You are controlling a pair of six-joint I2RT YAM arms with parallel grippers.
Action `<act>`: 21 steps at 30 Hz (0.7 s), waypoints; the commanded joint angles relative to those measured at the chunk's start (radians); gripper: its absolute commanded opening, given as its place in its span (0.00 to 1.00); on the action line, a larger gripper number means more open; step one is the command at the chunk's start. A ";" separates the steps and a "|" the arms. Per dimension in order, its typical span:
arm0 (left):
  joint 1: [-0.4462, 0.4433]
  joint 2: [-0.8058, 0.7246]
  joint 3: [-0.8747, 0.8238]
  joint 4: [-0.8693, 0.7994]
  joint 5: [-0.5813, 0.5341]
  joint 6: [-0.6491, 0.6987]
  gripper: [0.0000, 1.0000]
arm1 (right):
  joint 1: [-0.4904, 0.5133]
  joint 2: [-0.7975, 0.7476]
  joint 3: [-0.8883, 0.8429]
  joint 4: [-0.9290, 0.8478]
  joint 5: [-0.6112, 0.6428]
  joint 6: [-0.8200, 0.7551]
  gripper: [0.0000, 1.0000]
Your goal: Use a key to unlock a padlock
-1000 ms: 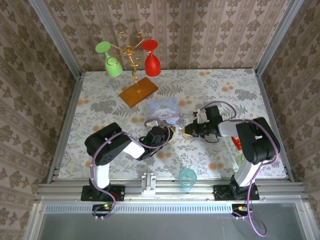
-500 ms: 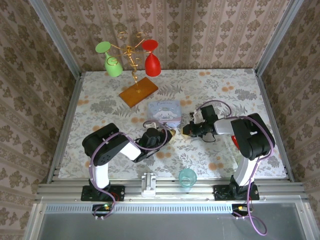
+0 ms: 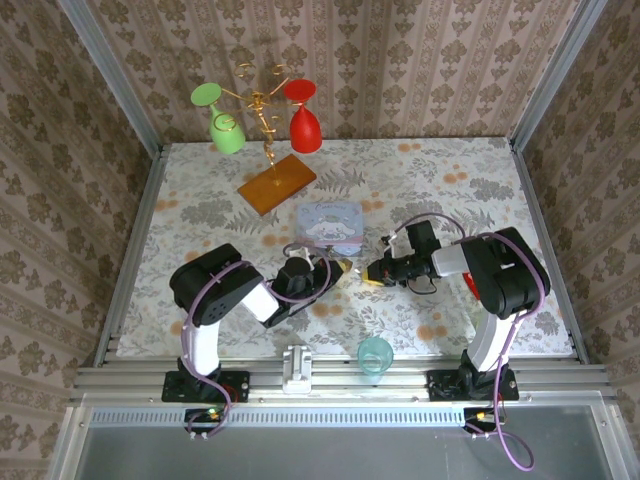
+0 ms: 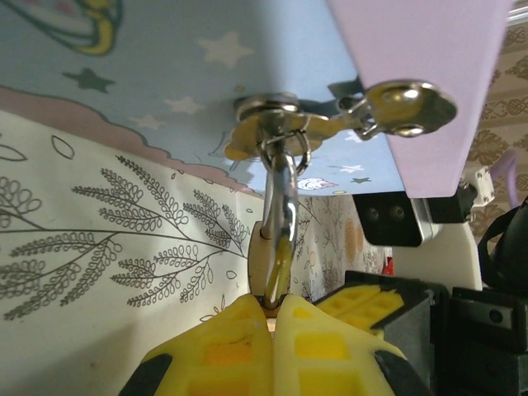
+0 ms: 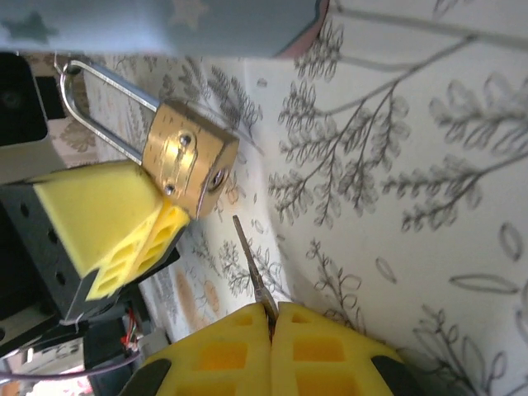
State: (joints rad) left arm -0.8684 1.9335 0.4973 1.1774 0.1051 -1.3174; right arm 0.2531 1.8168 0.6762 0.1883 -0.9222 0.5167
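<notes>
On the flowered bench [image 3: 450, 180], the left pincer [image 4: 270, 307] clamps its yellow pads on the brass padlock [image 5: 188, 161], whose silvery shackle hangs through the clasp of a pastel tin box [image 3: 328, 225]. Facing it, the right pincer [image 5: 271, 318] pinches the thin key [image 5: 250, 264] between closed pads — blade pointing toward the padlock's body, its tip just beside the brass block but apart from it. The 2 pincers meet in front of the box, near the bench's middle.

Floral table [image 3: 450, 180], tin box [image 3: 330, 224], glass stand [image 3: 277, 183]
</notes>
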 commanded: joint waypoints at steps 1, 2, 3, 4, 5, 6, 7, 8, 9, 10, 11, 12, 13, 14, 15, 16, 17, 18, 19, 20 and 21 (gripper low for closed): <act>0.006 0.013 -0.015 0.055 0.022 -0.031 0.00 | -0.006 0.013 -0.037 0.107 -0.099 0.079 0.00; 0.007 0.008 -0.015 0.053 0.021 -0.031 0.00 | -0.005 0.022 -0.037 0.116 -0.106 0.083 0.00; 0.008 0.004 -0.018 0.052 0.020 -0.031 0.00 | -0.005 0.030 -0.032 0.108 -0.107 0.078 0.00; 0.008 -0.004 -0.023 0.055 0.014 -0.030 0.00 | -0.007 0.035 -0.029 0.103 -0.105 0.077 0.00; 0.009 -0.013 -0.023 0.048 0.013 -0.025 0.00 | -0.009 0.039 -0.030 0.116 -0.109 0.085 0.00; 0.009 -0.023 -0.023 0.032 0.015 -0.017 0.00 | -0.009 0.045 -0.033 0.147 -0.121 0.105 0.00; 0.009 -0.031 -0.024 0.022 0.014 -0.014 0.00 | -0.009 0.050 -0.029 0.159 -0.126 0.115 0.00; 0.009 -0.037 -0.026 0.017 0.012 -0.013 0.00 | -0.011 0.054 -0.022 0.150 -0.124 0.113 0.00; 0.009 -0.039 -0.028 0.018 0.011 -0.015 0.00 | -0.010 0.059 -0.016 0.147 -0.122 0.111 0.00; 0.009 -0.039 -0.032 0.023 0.010 -0.021 0.00 | -0.014 0.065 -0.012 0.150 -0.129 0.114 0.00; 0.010 -0.038 -0.034 0.028 0.010 -0.028 0.00 | -0.018 0.070 -0.016 0.186 -0.141 0.132 0.00; 0.011 -0.032 -0.036 0.041 0.010 -0.032 0.00 | -0.022 0.077 -0.016 0.207 -0.151 0.147 0.00; 0.009 -0.027 -0.036 0.051 0.010 -0.037 0.00 | -0.022 0.081 -0.009 0.197 -0.148 0.144 0.00; 0.009 -0.022 -0.034 0.058 0.012 -0.040 0.00 | -0.022 0.084 -0.003 0.182 -0.143 0.134 0.00; 0.007 -0.017 -0.032 0.066 0.014 -0.045 0.00 | -0.021 0.085 -0.003 0.184 -0.146 0.132 0.00; 0.005 -0.012 -0.029 0.070 0.015 -0.049 0.00 | -0.022 0.087 -0.006 0.212 -0.157 0.143 0.00; 0.004 -0.008 -0.031 0.076 0.012 -0.053 0.00 | -0.022 0.085 -0.010 0.227 -0.160 0.154 0.00; 0.001 -0.005 -0.035 0.085 0.007 -0.058 0.00 | -0.022 0.085 -0.007 0.219 -0.158 0.149 0.00; 0.000 -0.002 -0.037 0.090 0.007 -0.061 0.00 | -0.023 0.086 -0.001 0.201 -0.157 0.138 0.00; 0.000 -0.001 -0.037 0.090 0.008 -0.062 0.00 | -0.022 0.091 -0.001 0.204 -0.160 0.135 0.00; 0.001 -0.002 -0.036 0.089 0.008 -0.061 0.00 | -0.023 0.097 -0.001 0.210 -0.162 0.139 0.00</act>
State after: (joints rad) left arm -0.8680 1.9198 0.4713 1.2201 0.1089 -1.3590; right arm 0.2337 1.8839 0.6552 0.3798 -1.0447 0.6521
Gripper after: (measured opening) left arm 0.040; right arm 0.060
